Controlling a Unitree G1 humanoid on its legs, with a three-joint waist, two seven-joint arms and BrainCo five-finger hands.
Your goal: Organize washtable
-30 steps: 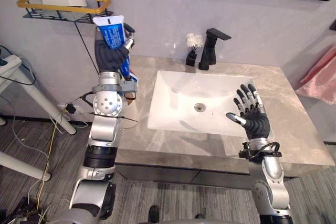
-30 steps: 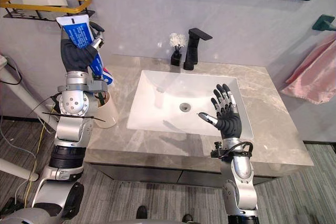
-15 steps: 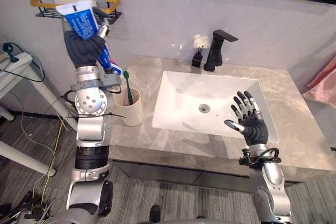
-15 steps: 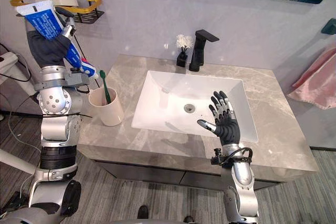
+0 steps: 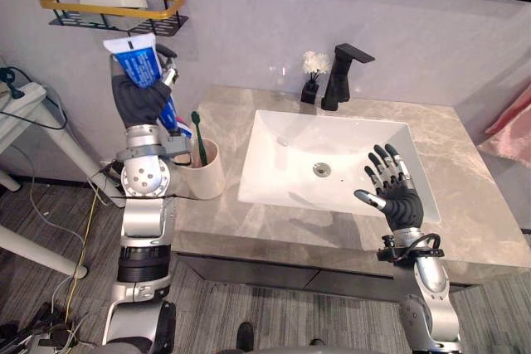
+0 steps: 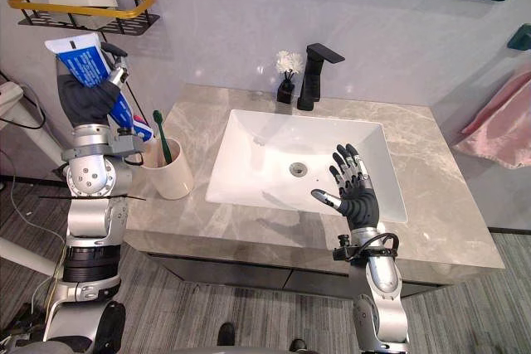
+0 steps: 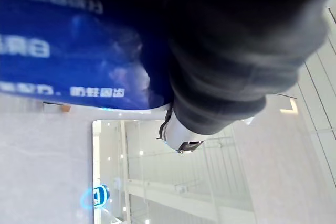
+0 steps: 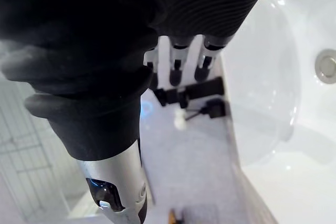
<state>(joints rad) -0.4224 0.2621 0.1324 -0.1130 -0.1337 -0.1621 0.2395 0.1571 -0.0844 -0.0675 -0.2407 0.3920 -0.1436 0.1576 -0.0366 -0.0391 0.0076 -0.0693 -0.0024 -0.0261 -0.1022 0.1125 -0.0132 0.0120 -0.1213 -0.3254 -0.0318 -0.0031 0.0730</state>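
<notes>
One thing is not yet put away: the blue toothpaste tube (image 5: 135, 59), which the left hand (image 5: 141, 99) holds with fingers curled round it, raised above and just beside the cup (image 5: 206, 176) at the left edge of the worktop (image 5: 466, 205). The green toothbrush (image 5: 197, 134) already stands in that cup. The right hand (image 5: 399, 198) hovers over the sink (image 5: 274, 163), fingers spread wide, empty. Placing the tube seems the main step left.

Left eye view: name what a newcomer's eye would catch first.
The blue toothpaste tube, held up in the left hand beside the beige cup with a green toothbrush at the left end of the counter. Then the right hand, fingers spread open, over the front right of the white sink.
</notes>
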